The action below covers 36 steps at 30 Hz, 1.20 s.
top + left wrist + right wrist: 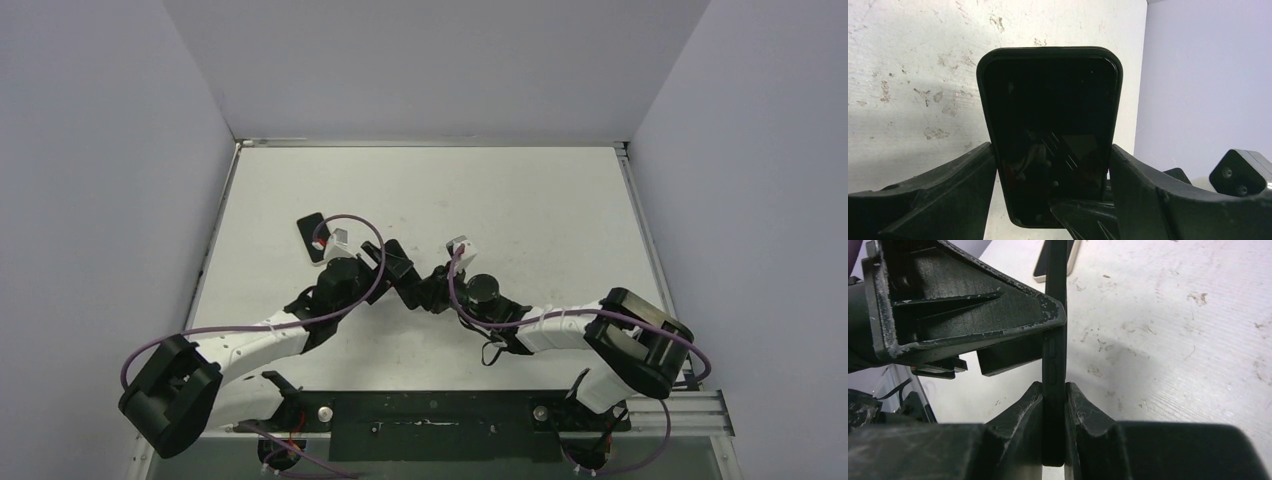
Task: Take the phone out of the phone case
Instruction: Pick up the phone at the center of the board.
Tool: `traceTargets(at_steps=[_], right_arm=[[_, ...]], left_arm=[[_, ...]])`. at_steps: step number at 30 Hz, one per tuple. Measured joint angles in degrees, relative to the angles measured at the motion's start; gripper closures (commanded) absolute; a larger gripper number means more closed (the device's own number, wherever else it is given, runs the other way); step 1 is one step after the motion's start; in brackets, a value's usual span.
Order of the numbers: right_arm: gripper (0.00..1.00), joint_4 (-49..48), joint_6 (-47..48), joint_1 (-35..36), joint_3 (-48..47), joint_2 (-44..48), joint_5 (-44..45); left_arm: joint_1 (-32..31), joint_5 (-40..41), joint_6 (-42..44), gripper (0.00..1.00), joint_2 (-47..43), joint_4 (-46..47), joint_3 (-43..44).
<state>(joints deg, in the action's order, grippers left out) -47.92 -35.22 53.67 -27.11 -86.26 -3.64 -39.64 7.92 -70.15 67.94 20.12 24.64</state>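
Holding: I see both arms meet over the middle of the table (520, 200), sharing one dark slab lifted off the surface.
Phone: the glossy black face (1048, 110) fills the left wrist view, upright and seated inside its frame.
Phone case: a matte black rim (982, 70) runs round the top and both long sides of the screen; the side buttons show edge-on in the right wrist view.
Left gripper: (1050, 150) clamped across the width, one finger against each long edge of the case, about halfway down.
Right gripper: (1054, 395) closed on the lower end, its fingers (1034, 400) pressing the front and back faces, so I see the slab as a thin vertical strip.
Contact: one left finger tip (1055, 315) touches the case edge just above the right gripper.
Elsewhere: a flat dark object (311, 236) lies on the table just beyond the left arm; I cannot tell what it is.
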Motion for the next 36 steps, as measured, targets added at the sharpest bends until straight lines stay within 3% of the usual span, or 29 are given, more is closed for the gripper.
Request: traceTargets(at_steps=[1, 7, 11, 19, 28, 36], right_arm=[[1.0, -0.04, 0.07, -0.2, 0.0, -0.2, 0.39], [1.0, -3.17, 0.72, -0.9, 0.37, -0.22, -1.53], [1.0, -5.27, -0.46, -3.37, 2.12, 1.77, -5.81], [1.0, -5.79, -3.93, -14.64, 7.8, 8.17, -14.64], [1.0, -9.86, -9.11, -24.9, 7.85, 14.58, -29.42], [1.0, -18.25, -16.92, -25.14, 7.85, 13.25, -39.71]], left_arm=[[0.0, 0.39, 0.33, 0.66, -0.5, -0.22, -0.07], [0.39, 0.83, 4.59, 0.2, -4.55, -0.96, -0.72], [1.97, -1.25, 11.76, 0.09, -8.68, -0.81, -0.87], [12.35, -12.35, 23.34, 0.08, -15.85, 5.97, -3.96], [12.61, -28.65, 24.09, 0.09, -10.84, 23.1, -8.02], [12.57, -35.34, 21.55, 0.14, -7.26, 33.79, -8.0]])
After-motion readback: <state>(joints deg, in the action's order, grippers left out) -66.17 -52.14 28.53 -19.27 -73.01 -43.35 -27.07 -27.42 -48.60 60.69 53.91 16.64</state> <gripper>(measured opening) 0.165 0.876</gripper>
